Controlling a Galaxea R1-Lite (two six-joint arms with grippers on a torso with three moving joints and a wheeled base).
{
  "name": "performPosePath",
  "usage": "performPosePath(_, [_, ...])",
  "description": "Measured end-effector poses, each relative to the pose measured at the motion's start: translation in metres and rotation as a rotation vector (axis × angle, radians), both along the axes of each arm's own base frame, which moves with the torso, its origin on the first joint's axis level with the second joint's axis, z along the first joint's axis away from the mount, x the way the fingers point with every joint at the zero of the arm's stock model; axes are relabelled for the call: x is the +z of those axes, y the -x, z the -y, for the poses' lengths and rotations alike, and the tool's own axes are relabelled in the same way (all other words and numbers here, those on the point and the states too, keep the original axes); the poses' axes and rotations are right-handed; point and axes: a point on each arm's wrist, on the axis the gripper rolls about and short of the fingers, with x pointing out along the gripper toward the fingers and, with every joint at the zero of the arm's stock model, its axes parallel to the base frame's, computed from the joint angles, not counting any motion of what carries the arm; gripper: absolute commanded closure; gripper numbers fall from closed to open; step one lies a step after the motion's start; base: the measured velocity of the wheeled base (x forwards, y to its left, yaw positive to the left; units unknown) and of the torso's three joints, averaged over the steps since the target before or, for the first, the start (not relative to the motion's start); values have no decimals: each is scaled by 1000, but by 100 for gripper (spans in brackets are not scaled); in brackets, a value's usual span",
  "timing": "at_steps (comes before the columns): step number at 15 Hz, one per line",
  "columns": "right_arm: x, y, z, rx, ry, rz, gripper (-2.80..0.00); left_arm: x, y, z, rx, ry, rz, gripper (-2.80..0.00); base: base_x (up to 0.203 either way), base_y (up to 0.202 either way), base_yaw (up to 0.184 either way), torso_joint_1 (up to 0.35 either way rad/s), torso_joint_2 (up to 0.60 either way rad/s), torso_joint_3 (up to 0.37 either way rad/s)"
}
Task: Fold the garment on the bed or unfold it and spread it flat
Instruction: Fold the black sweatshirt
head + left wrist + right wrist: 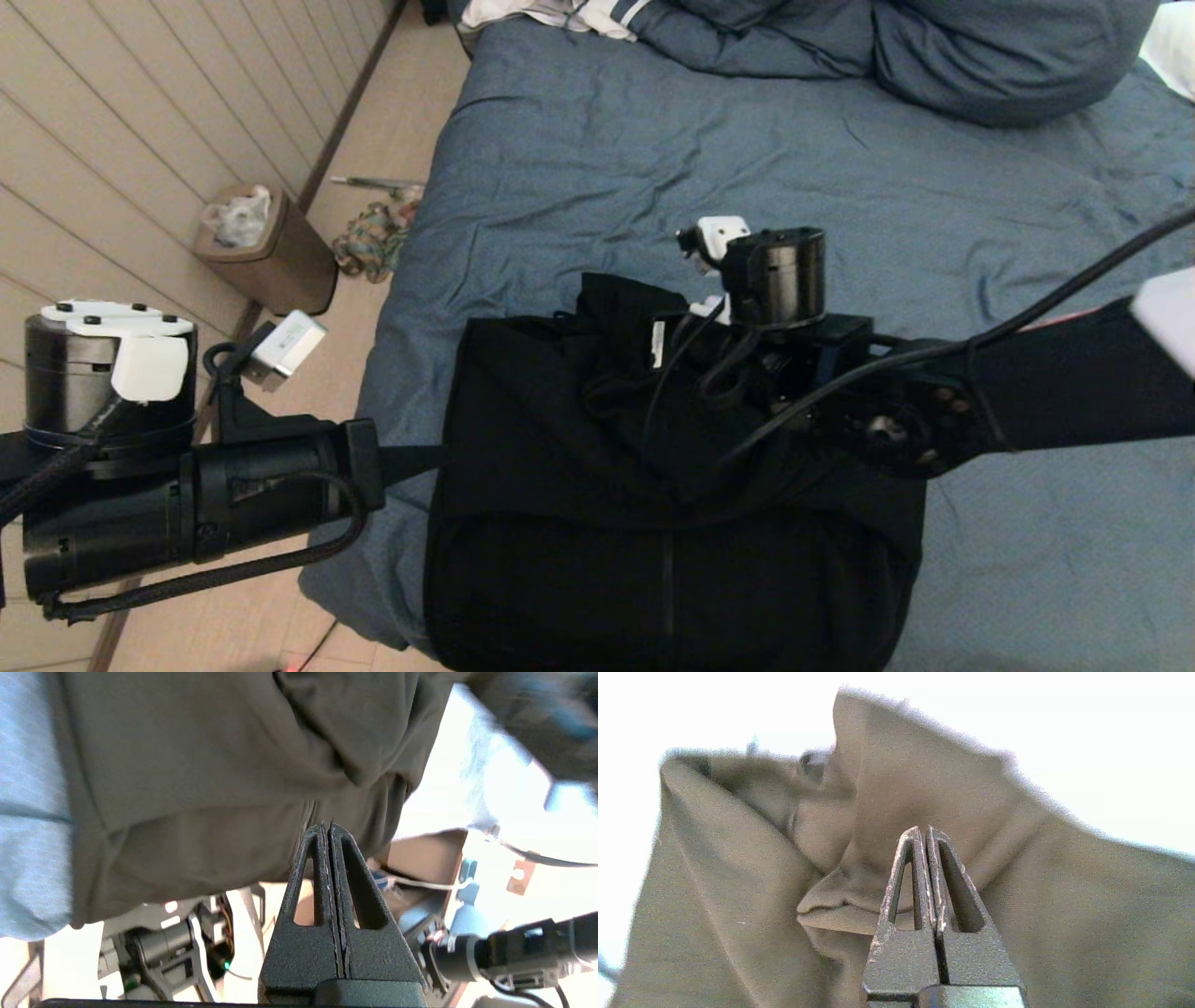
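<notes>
Black zip-front hoodie [672,523] lies bunched at the near edge of the slate-blue bed [934,187]. Left gripper [329,828] and right gripper [924,833] fingers pressed together, tips above its fabric.

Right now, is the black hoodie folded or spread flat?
Folded, partly. The hoodie lies bunched on the bed, no sleeves spread out, hood crumpled on top.

A home bedroom: the bed [794,187] in slate-blue duvet carries pillows [1008,56] at its head, with a small lined wastebasket [266,247] on the floor beside it.
</notes>
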Motion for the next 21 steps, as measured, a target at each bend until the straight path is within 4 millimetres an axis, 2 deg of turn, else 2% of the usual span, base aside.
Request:
performPosePath(2, [22, 14, 25, -35, -33, 29, 0, 3, 1, -6, 20, 3, 17, 0, 0, 0, 0, 0, 0, 0])
performPosePath(4, [30, 20, 62, -115, -57, 23, 0, 4, -3, -12, 52, 2, 25, 0, 0, 0, 0, 0, 0, 0])
performPosePath(8, [14, 39, 140, -235, -105, -166, 0, 9, -15, -24, 114, 5, 27, 0, 0, 0, 0, 0, 0, 0])
performPosePath(12, [3, 59, 215, -255, -186, -408, 0, -2, -30, -21, 125, -13, -17, 0, 0, 0, 0, 0, 0, 0])
performPosePath(13, [-3, 60, 229, -254, -203, -456, 0, -5, -34, -20, 126, -19, -29, 0, 0, 0, 0, 0, 0, 0])
performPosePath(16, [-34, 52, 264, -268, -175, -576, 0, -13, -50, -23, 159, -34, -61, 0, 0, 0, 0, 0, 0, 0])
performPosePath(17, [-41, 50, 269, -271, -165, -598, 0, -16, -56, -27, 175, -43, -68, 0, 0, 0, 0, 0, 0, 0])
performPosePath(21, [-50, 49, 273, -279, -177, -624, 0, -29, -80, -40, 197, -95, -75, 0, 0, 0, 0, 0, 0, 0])
